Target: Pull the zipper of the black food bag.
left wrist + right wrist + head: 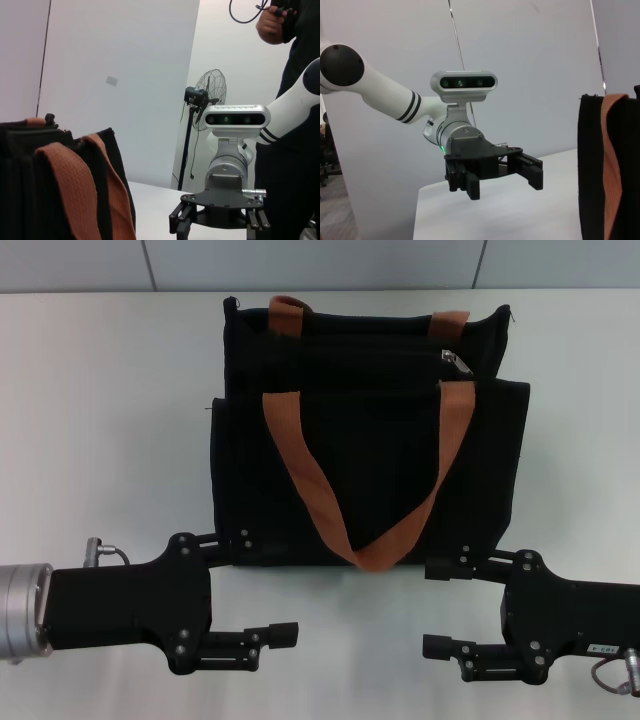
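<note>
The black food bag point(370, 470) stands on the white table point(100, 420), its front panel facing me. One orange-brown handle point(300, 470) hangs down the front and a second handle point(290, 308) lies along the top. The small silver zipper point(452, 358) shows at the bag's top right. My left gripper point(268, 586) hovers open at the bag's near left corner, holding nothing. My right gripper point(432, 608) hovers open by the near right corner, also empty. The left wrist view shows the bag point(20, 180) and the right gripper point(218, 225). The right wrist view shows the left gripper point(502, 182) and the bag's edge point(592, 165).
A grey wall runs behind the table's far edge. In the left wrist view a person point(295, 100) in dark clothes stands beside the robot, with a standing fan point(205, 97) behind. Bare table lies on both sides of the bag.
</note>
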